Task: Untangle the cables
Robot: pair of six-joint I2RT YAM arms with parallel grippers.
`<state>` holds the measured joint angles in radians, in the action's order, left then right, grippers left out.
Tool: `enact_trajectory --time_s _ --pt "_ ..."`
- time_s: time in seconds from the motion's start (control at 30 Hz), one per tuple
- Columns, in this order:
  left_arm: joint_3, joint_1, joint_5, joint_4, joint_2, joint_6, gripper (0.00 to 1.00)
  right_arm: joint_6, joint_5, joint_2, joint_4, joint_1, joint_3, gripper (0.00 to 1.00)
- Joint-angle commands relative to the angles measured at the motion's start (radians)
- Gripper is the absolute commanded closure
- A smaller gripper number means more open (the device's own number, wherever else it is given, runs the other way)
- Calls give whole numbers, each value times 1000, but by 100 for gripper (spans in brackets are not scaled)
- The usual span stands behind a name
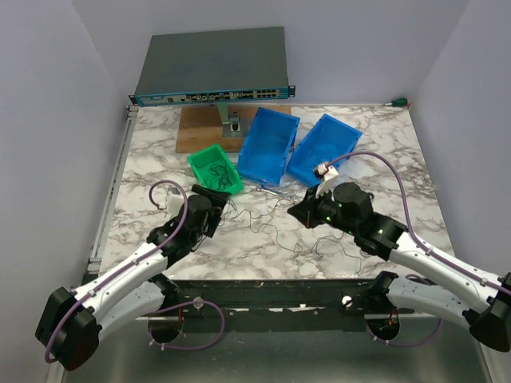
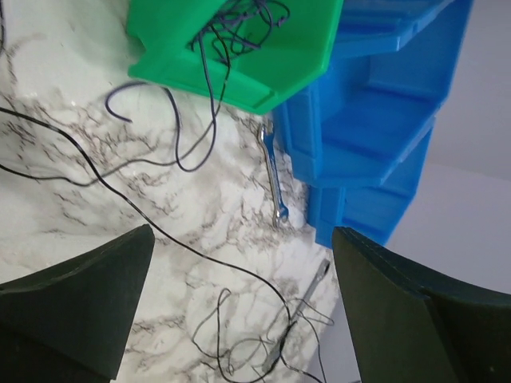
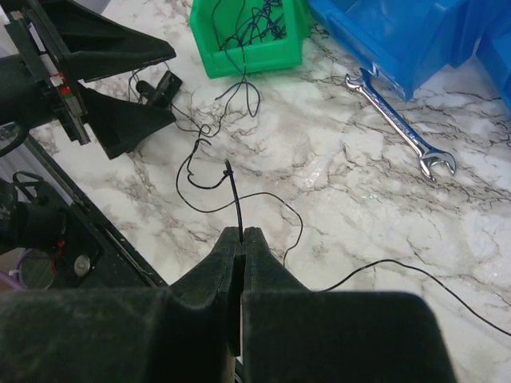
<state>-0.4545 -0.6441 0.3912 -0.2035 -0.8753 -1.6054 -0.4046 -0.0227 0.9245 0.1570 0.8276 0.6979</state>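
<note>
1. The left hand (image 2: 243, 235) hovers over the marble table (image 1: 383, 159), just beside the near corner of the green bin (image 3: 247, 60). Its fingers are spread wide, with nothing between them.
2. The right hand (image 3: 242, 238) is pressed closed on 1 black strand of the cables (image 3: 231, 191). The strand rises from between its fingertips and curls away across the table.
3. The rest of the cables lie in 2 places. A dark and blue scribble sits inside the green bin, with a few strands spilling over its front edge onto the table. Thin loose loops are spread over the table between the 2 hands.
4. 1 long black strand runs across the table under the open left hand, and a small clump lies nearer the front edge of the table.
5. A silver wrench (image 3: 399, 124) lies flat on the table, just in front of the 2 blue bins and beside the green bin.
6. Behind the bins, a grey network switch (image 1: 214, 68) stands at the far edge of the table, next to a wooden board (image 1: 200, 128).
</note>
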Motion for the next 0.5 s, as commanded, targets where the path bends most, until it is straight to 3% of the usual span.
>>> enact_trajectory --time_s 0.0,0.3,0.33,0.4,0.47 --pt "36 -3 -157 77 -13 -68 2 -13 17 6 -27 1 -12 99" --pt "26 -36 -247 293 -277 -153 2 -11 8 12 -22 0 8 99" --pt "17 -37 -235 299 -300 -147 5 -12 5 12 -23 0 8 99" --pt "0 -37 -196 303 -341 -134 28 -14 -1 10 -23 1 10 99" --pt "1 -36 -151 306 -355 -125 70 -14 5 6 -17 1 13 99"
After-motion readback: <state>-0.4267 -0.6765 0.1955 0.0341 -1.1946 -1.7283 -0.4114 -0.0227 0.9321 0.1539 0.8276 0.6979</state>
